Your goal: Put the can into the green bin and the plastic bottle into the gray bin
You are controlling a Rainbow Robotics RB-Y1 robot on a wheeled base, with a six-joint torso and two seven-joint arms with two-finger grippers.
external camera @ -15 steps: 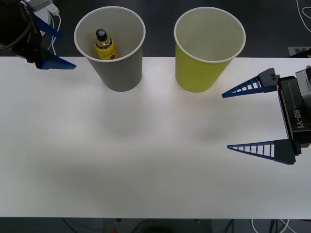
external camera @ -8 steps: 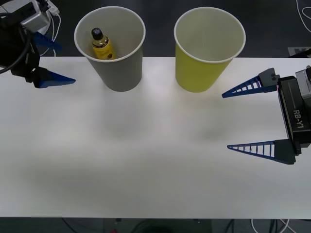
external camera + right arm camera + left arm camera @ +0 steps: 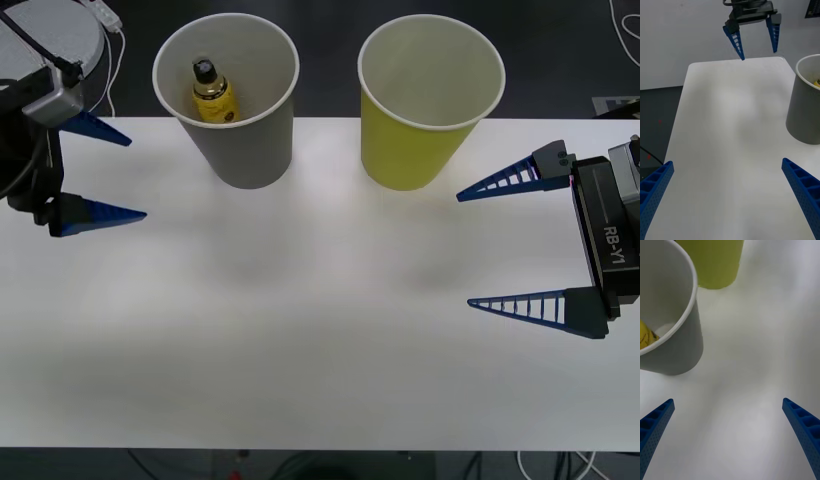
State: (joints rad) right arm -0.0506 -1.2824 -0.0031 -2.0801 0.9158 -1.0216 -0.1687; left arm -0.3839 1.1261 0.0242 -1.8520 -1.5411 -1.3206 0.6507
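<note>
Since the plastic bottle (image 3: 214, 93) already stands inside the gray bin (image 3: 245, 150), leaning against its inner wall with the black cap up, that half of the task looks done. It is small and stiff, likely light with its amber liquid, and the smooth label would be slippery; a grip across the body below the cap would suit it best if it needed moving again. No can lies on the table (image 3: 320, 330), and the green bin (image 3: 415, 150) beside the gray one shows a white inside that looks empty, though its floor is hard to make out from above. Both bins are thin paper, light and easy to tip or crush, so any contact should stay off their rims. The left tool (image 3: 75, 172) hangs over the table's left edge, near the gray bin but apart from it, fingers spread and holding nothing. The right tool (image 3: 500, 245) hangs still at the right side, also spread wide and empty.
</note>
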